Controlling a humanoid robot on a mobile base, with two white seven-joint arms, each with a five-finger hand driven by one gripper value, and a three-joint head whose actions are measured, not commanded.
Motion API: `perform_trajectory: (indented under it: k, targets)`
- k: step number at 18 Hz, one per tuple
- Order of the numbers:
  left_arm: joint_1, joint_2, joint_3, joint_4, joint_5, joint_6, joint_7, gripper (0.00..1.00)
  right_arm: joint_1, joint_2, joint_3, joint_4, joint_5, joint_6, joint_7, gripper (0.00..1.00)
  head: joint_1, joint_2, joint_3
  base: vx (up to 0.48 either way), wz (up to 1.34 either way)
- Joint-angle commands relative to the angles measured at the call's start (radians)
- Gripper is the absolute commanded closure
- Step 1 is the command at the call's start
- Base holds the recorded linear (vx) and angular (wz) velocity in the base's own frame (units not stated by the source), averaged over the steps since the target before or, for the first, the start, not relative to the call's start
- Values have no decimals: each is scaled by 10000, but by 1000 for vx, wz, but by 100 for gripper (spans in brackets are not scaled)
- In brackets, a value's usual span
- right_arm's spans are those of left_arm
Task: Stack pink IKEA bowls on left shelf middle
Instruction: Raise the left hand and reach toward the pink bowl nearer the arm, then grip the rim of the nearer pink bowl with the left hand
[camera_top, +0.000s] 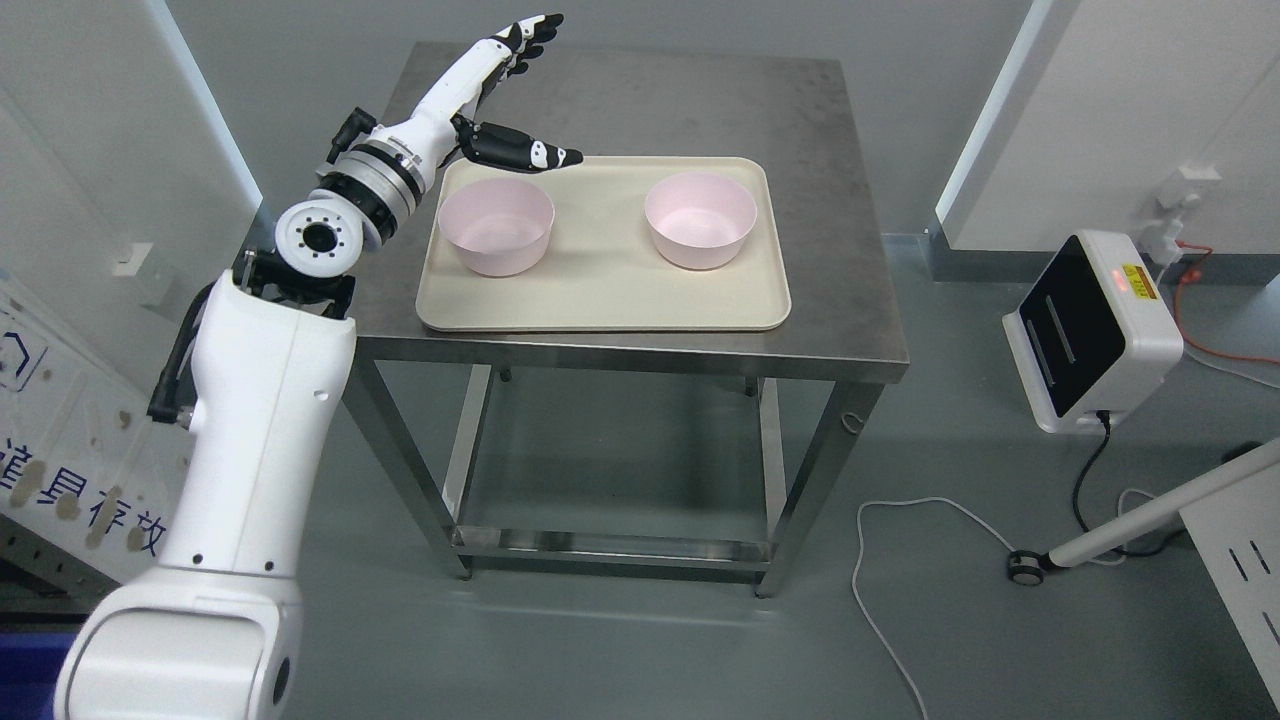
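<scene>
Two pink bowls stand upright on a beige tray (600, 300) on a steel table. The left bowl (496, 226) is near the tray's left end and the right bowl (700, 219) sits right of the middle. My left hand (515, 95) is raised over the table's far left corner, just behind and above the left bowl. Its fingers (530, 35) are stretched out and the thumb (525, 152) points over the tray's back rim. The hand holds nothing and touches neither bowl. My right arm does not show.
The steel table (850, 330) has a low crossbar frame underneath. A white and black device (1090, 330) stands on the floor at right, with cables (900, 560) trailing. White panels flank both sides, and a white bar on a wheel (1120, 530) lies lower right.
</scene>
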Motion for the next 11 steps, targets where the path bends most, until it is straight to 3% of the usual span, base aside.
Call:
perform_trajectory:
  k: [1,5,9,11]
  targets:
    - [-1175,232,-1656,4492,-1116,50,59,6,0,-175,-92,0,77,1,-9,0,0,0,0,0,0]
    - [-1175,262,-1580,5090,-1132,66,197,8,0,-175,-92,0,77,1,6,0,0,0,0,0,0]
    - [-1190,446,-1594,5122,-1132,81,1744,17,0,-175,-92,0,77,1,-9,0,0,0,0,0,0]
    - [-1221,523,-1610,5122,-1132,81,1808,19,0,-175,-92,0,77,1,-9,0,0,0,0,0,0]
